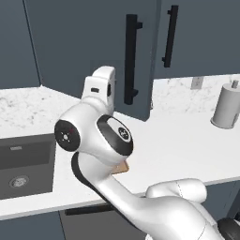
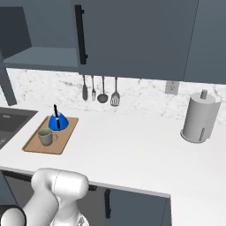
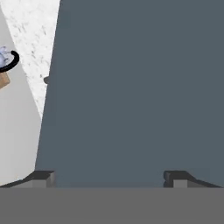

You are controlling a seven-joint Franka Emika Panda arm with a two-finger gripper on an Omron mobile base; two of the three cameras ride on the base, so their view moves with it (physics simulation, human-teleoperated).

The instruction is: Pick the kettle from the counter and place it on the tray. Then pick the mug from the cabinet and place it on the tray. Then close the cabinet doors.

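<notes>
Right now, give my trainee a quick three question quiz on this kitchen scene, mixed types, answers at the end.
1. True or false: the kettle and the mug both sit on the tray.
2. What faces the pincer? A) a cabinet door B) the sink C) the paper towel roll
3. Fill in: the four utensils hang above the ____.

Key: 1 true; 2 A; 3 counter.

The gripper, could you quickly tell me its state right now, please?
Gripper: open, holding nothing; its fingers stand wide apart, facing the flat cabinet door.
</notes>
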